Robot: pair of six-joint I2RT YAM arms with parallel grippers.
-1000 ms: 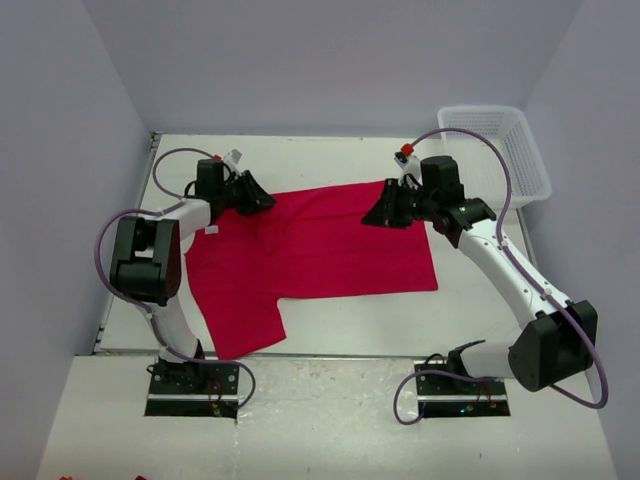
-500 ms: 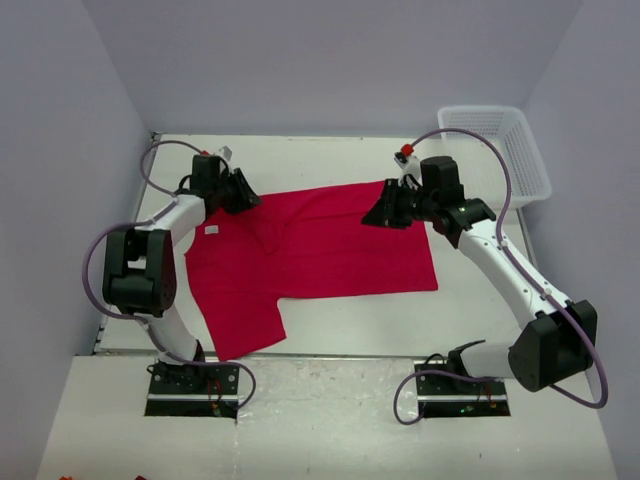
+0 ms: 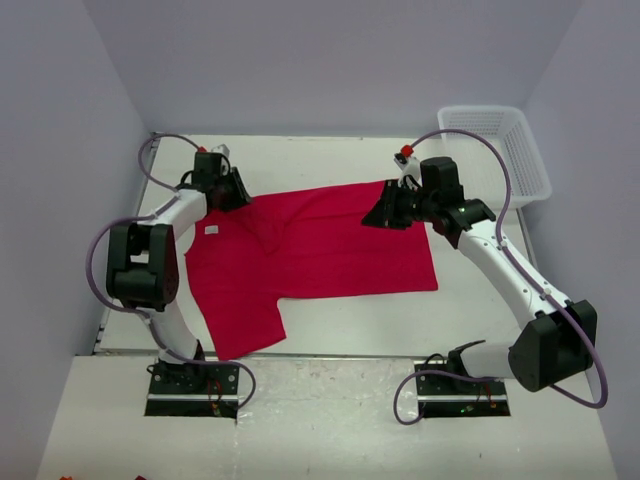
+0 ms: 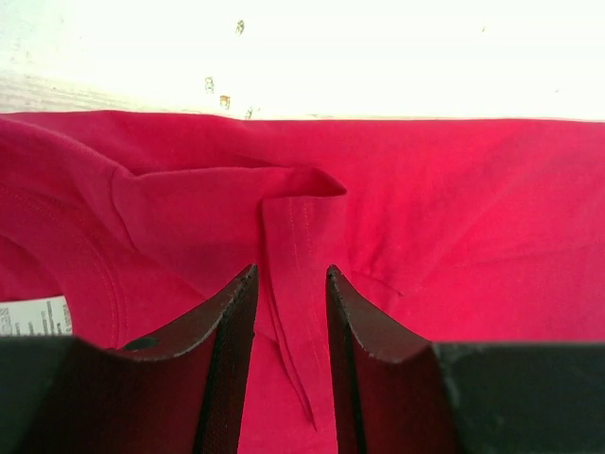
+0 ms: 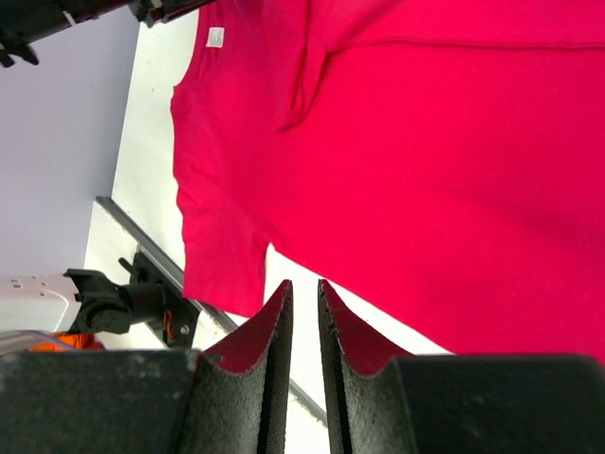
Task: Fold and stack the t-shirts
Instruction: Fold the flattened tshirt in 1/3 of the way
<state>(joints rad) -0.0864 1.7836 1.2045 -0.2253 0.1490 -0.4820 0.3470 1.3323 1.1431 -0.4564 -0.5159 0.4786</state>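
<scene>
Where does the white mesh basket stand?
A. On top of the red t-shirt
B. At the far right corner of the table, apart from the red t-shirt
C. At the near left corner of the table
B: the basket stands at the table's far right corner, with bare surface between it and the t-shirt.

The t-shirt [image 3: 330, 250] is matt red cloth, softly creased at the left end effector [image 4: 291, 274]. Beyond the right end effector [image 3: 385, 215], the basket [image 3: 495, 150] is white plastic mesh.

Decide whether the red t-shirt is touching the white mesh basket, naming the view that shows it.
Apart. The top external view shows bare table beyond the right edge of the t-shirt, with the basket in the far right corner, past that gap.
</scene>
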